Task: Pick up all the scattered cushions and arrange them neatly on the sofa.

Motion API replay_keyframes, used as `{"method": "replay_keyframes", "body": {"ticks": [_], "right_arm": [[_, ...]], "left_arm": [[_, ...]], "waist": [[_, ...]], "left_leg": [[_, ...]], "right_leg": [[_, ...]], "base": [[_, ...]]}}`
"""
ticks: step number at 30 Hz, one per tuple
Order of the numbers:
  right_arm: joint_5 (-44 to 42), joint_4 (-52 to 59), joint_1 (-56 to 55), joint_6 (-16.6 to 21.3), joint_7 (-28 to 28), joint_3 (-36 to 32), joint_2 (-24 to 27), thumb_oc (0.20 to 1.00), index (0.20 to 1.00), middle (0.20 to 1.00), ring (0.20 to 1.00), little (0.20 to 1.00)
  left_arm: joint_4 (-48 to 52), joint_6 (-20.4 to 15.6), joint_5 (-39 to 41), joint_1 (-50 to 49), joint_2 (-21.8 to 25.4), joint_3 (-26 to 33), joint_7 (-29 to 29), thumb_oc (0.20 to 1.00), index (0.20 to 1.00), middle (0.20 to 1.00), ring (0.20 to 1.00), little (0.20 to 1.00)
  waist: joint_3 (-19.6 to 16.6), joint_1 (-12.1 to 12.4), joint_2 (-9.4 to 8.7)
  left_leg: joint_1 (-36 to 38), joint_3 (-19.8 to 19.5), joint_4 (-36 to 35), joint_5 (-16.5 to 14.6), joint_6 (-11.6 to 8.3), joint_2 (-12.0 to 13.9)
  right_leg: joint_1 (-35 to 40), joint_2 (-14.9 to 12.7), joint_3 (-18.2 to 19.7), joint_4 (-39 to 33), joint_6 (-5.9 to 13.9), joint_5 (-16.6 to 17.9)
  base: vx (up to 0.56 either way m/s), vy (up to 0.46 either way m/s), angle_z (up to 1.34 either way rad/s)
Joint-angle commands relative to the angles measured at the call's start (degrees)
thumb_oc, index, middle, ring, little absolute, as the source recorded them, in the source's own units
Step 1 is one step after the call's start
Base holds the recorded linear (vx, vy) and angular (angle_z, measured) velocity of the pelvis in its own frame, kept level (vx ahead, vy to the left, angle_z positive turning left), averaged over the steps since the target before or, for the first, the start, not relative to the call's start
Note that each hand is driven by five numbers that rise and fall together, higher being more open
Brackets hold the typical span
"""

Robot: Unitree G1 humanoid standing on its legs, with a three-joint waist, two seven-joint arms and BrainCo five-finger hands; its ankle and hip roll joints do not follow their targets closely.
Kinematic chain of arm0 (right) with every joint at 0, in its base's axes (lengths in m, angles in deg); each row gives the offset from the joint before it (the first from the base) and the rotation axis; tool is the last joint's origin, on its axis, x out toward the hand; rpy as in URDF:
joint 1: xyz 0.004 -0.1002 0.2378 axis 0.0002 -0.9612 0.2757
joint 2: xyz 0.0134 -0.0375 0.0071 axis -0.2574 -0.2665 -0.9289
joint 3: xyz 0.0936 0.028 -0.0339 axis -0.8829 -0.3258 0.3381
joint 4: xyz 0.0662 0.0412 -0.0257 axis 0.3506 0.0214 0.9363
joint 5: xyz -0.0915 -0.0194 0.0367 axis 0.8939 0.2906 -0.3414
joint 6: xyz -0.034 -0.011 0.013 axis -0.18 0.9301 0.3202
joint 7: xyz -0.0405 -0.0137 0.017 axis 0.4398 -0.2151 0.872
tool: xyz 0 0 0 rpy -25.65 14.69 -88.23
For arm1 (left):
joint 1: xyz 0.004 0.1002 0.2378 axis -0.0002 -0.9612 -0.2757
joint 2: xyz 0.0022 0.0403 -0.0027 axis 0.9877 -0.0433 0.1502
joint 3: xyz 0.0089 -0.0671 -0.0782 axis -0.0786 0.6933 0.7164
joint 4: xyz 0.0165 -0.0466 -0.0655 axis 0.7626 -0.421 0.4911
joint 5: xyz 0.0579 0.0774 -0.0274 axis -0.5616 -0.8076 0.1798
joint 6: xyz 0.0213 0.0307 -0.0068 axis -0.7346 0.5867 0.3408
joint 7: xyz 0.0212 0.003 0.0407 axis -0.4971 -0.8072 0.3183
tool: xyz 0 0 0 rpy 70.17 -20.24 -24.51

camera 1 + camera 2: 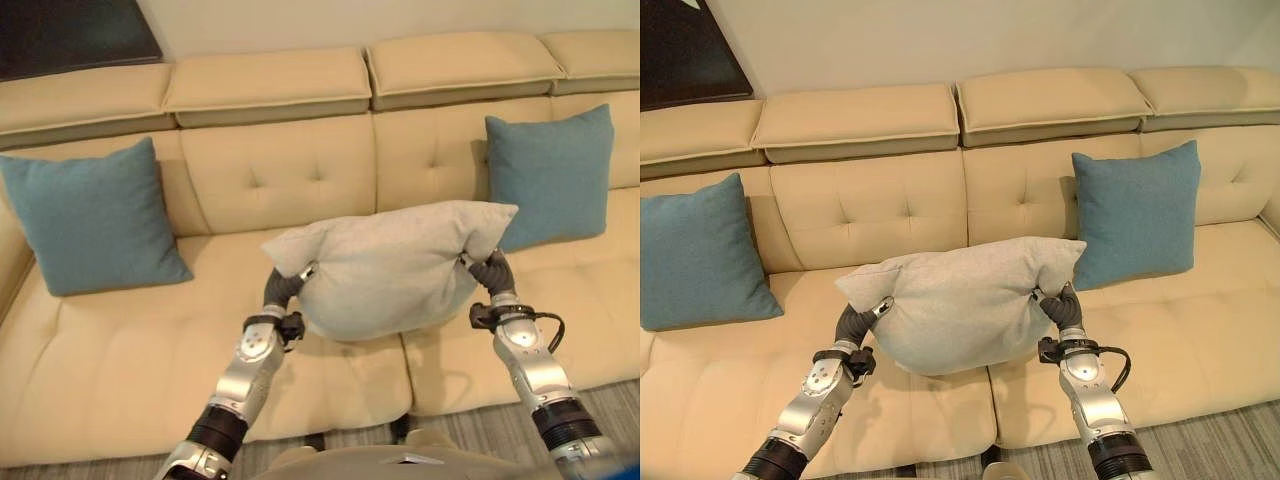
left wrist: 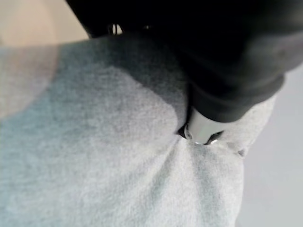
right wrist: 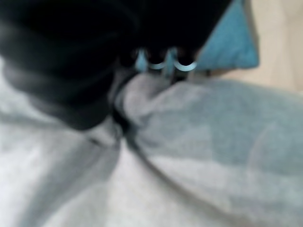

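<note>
A light grey cushion (image 1: 385, 265) hangs above the middle seat of the beige sofa (image 1: 290, 170), held between both hands. My left hand (image 1: 282, 290) is shut on its left end, the thumb (image 2: 202, 130) dug into the cloth. At the cushion's right end, my right hand (image 1: 488, 270) pinches a fold, with the fingers (image 3: 163, 61) curled over the fabric. One teal cushion (image 1: 92, 220) leans against the sofa back at the left. Another teal cushion (image 1: 553, 175) leans at the right, just behind the grey one's corner.
The sofa's headrest blocks (image 1: 265, 82) run along the wall. A dark panel (image 1: 70, 35) shows at the upper left. Striped grey floor (image 1: 1230, 440) lies in front of the sofa's front edge.
</note>
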Motion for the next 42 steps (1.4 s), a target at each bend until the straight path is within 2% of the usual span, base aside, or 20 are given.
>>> {"method": "replay_keyframes", "body": {"ticks": [1,5,11,15,20,27,42], "right_arm": [[0.69,5.04,2.3,4.99,-0.28,-2.96,-0.4,0.2,0.2,0.2,0.2,0.2],[1.12,5.16,3.03,5.04,-0.86,-3.1,0.27,0.2,0.2,0.2,0.2,0.2],[1.48,3.99,9.76,5.36,-3.72,-1.38,2.01,0.2,0.2,0.2,0.2,0.2],[0.59,1.79,15.86,5.65,-6.07,0.48,1.93,0.2,0.2,0.2,0.2,0.2],[-0.68,-3.37,28.99,5.74,-9.98,3.97,3.92,0.2,0.2,0.2,0.2,0.2],[-1.58,-8.98,42.44,5.29,-12.54,8.03,6.5,0.2,0.2,0.2,0.2,0.2],[-2.35,-15.15,46.95,4.23,-13.62,10.42,5.03,0.2,0.2,0.2,0.2,0.2]], "left_arm": [[5.04,-4.71,-0.72,2.94,2.48,2.09,-1.36,0.2,0.2,0.2,0.2,0.2],[5.27,-4.91,-0.88,4.23,2.58,2.04,-0.53,0.2,0.2,0.2,0.2,0.2],[4.74,-6.13,-0.93,11.79,2.78,0.58,2.46,0.2,0.2,0.2,0.2,0.2],[2.08,-6.93,-0.34,18.74,2.57,-0.71,5.05,0.2,0.2,0.2,0.2,0.2],[-5.07,-8.71,-0.74,33.4,5.78,-2.67,8.9,0.2,0.2,0.2,0.2,0.2],[-11.68,-9.7,-0.18,46.43,7.5,-5.35,11.89,0.2,0.2,0.2,0.2,0.2],[-15.86,-9.05,-0.43,49.87,8.07,-5.69,13.19,0.2,0.2,0.2,0.2,0.2]], "waist": [[-4.4,0.19,-3.53],[-3.85,0.2,-3.75],[-1.18,0.54,-4.01],[0.35,0.37,-3.62],[1.89,0.23,-2.39],[4.11,0.3,-1.4],[6.72,0.43,-1.75]], "left_leg": [[-0.16,1.56,4.32,-5.38,-0.49,-3.6],[-0.63,1.27,4.9,-5.76,-0.66,-3.37],[-5.27,0.91,7.12,-5.99,-1.05,-2.8],[-8.91,0.51,7.9,-5.51,-1.22,-2.63],[-16.38,0.34,8.65,-3.81,-1.17,-2.79],[-21.15,-0.06,10.02,-3.24,-1.35,-3.42],[-25.42,-0.21,12.93,-3.71,-1.84,-3.72]], "right_leg": [[0.59,-3.42,-0.1,5.67,4.62,-6.16],[0.28,-3.28,-0.66,6.05,4.4,-6.76],[-3.77,-3.38,-1.77,7.64,3.77,-7.11],[-7.41,-3.55,-1.6,8.34,3.71,-6.63],[-15.5,-3.84,-0.94,10.3,3.87,-5.25],[-20.12,-4.67,-0.6,12.0,3.89,-4.83],[-23.5,-5.04,-0.5,12.98,3.94,-4.29]], "base": [[0.06,-0.039,0.17],[0.02,-0.038,0.12],[-0.04,-0.038,0.16],[-0.1,-0.006,0.06],[-0.08,0.03,0.0],[-0.02,0.04,0.02],[0.01,0.004,0.02]]}}
